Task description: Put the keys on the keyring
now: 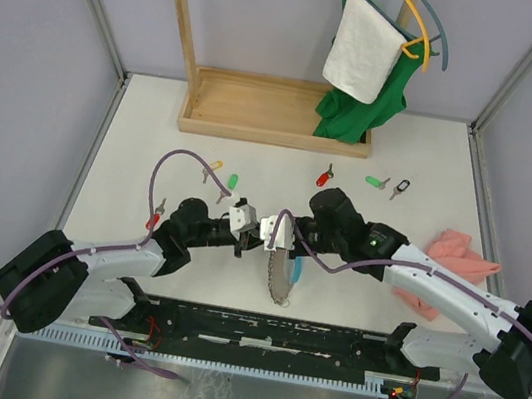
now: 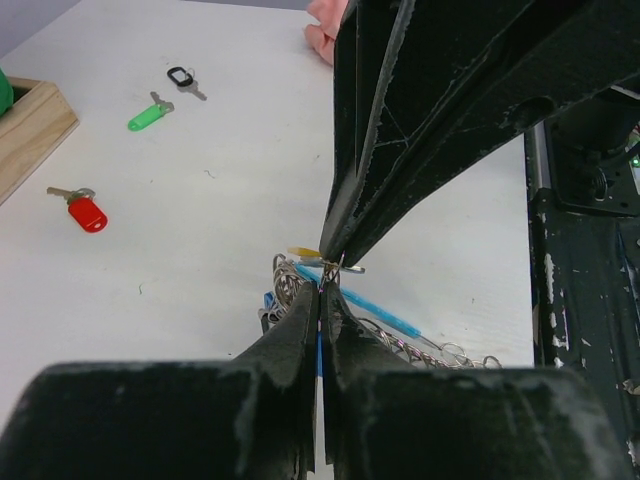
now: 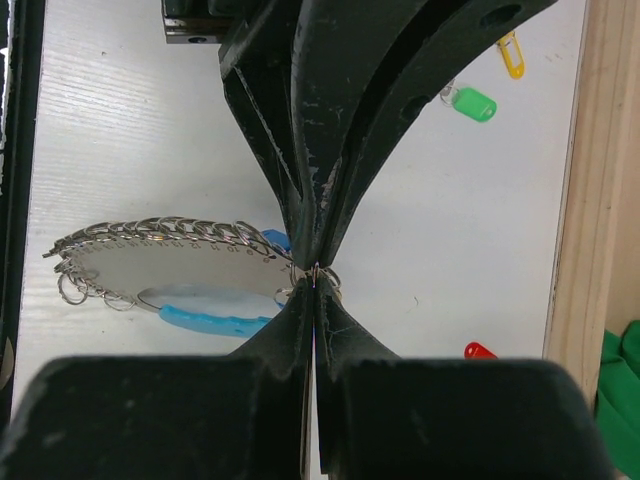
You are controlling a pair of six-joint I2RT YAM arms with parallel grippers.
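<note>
My left gripper (image 1: 249, 227) and right gripper (image 1: 266, 232) meet tip to tip above the table's middle, both shut. The keyring (image 1: 281, 275), a grey coil with a light-blue tube, hangs below the right gripper, which pinches one of its small rings (image 3: 315, 272). The coil and tube also show in the left wrist view (image 2: 400, 330). The left gripper (image 2: 325, 288) is shut at that ring too. Loose keys lie beyond: yellow (image 1: 215, 165), green (image 1: 231, 182), red (image 1: 323, 177), green (image 1: 378, 182), black (image 1: 401, 189) and red (image 1: 154, 218).
A wooden stand's base (image 1: 275, 110) sits at the back, with a green garment (image 1: 362, 103) and a white towel (image 1: 363, 48) hanging above. A pink cloth (image 1: 455, 255) lies at the right, partly under the right arm. A purple cable (image 1: 165, 168) loops over the left arm.
</note>
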